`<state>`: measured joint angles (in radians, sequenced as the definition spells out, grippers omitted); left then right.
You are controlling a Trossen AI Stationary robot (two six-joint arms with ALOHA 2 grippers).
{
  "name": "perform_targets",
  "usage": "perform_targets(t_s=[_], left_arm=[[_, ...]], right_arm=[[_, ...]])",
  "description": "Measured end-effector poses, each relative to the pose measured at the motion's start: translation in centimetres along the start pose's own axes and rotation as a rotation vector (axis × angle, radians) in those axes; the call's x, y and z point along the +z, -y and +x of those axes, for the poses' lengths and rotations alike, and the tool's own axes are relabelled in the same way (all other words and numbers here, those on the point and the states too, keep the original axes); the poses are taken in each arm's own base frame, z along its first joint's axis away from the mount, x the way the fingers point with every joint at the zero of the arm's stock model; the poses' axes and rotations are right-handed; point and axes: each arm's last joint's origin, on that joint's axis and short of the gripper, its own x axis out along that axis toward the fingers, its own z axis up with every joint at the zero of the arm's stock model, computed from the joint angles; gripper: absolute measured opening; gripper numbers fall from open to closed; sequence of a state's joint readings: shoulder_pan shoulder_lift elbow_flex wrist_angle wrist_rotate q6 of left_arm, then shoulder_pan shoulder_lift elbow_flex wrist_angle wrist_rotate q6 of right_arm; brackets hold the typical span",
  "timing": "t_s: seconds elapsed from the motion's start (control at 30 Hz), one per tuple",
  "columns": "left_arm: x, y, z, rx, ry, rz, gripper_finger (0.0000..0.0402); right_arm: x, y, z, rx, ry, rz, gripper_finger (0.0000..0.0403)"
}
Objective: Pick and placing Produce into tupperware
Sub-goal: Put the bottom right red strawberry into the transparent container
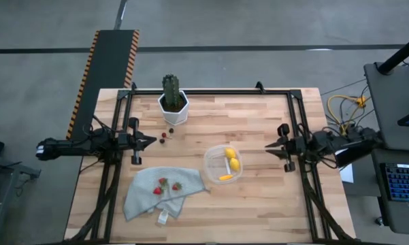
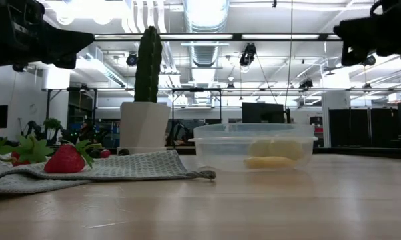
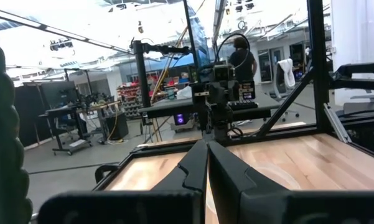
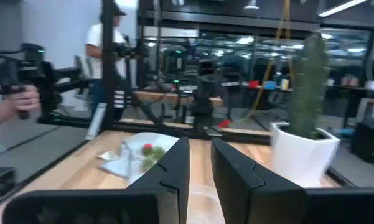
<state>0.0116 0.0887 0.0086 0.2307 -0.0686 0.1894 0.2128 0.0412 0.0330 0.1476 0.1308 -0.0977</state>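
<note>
So the clear tupperware tub [image 1: 224, 165] sits about mid-table, toward the right side, and it's already got two lemons [image 1: 232, 158] plus an orange-yellow elongated piece [image 1: 225, 177] inside. What's left outside: strawberries [image 1: 168, 185] lying on the grey cloth [image 1: 162, 191] just left of the tub, and a few tiny dark berries [image 1: 167, 134] on the bare wood near the white hexagonal cactus pot [image 1: 173, 107]. Both arms are parked up high at the table's sides, nothing held. Left gripper [image 1: 152, 140] is pinched fully closed, hovering close to the berries; right gripper [image 1: 268, 145] has its fingers nearly together with a slim gap showing in its wrist view, empty. Looks to me like a between-picks pause, roughly halfway done. Next move probably means opening a gripper and dropping onto a strawberry or berry, gently, since those are small and squishy
</note>
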Motion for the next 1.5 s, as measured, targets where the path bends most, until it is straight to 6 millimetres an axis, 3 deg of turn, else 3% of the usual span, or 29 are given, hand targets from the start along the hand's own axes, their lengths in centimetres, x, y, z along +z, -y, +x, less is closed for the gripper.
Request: perform_targets(t_s=[0.3, 0.43, 0.73, 0.87, 1.03, 1.27, 1.5], left_arm=[[-0.2, 0.1, 0.2, -0.005, -0.027, 0.002, 0.0], [-0.3, 0.1, 0.2, -0.007, -0.036, 0.003, 0.0], [-0.6, 0.1, 0.4, -0.012, -0.062, -0.001, 0.0], [-0.2, 0.1, 0.5, -0.011, -0.071, -0.089, 0.0], [-0.1, -0.1, 0.7, 0.019, -0.246, -0.081, 0.0002], [-0.8, -0.1, 1.3, 0.047, -0.497, -0.009, 0.0069], [0.0, -0.1, 2.7, 0.02, -0.555, -0.069, 0.0113]], right_arm=[[-0.9, 1.1, -0.3, -0.099, -0.095, 0.014, 0.0057], [-1.5, 1.2, -0.4, -0.122, -0.154, 0.025, 0.0024], [-1.4, 1.5, -0.4, -0.234, -0.146, 0.048, 0.0009], [-1.4, 1.5, -0.4, -0.233, -0.148, 0.033, 0.0009], [-1.3, 1.5, -0.4, -0.233, -0.144, 0.027, 0.0009], [-1.2, 1.5, -0.4, -0.235, -0.137, 0.037, 0.0009], [-1.2, 1.5, -0.4, -0.237, -0.137, 0.037, 0.0009]])
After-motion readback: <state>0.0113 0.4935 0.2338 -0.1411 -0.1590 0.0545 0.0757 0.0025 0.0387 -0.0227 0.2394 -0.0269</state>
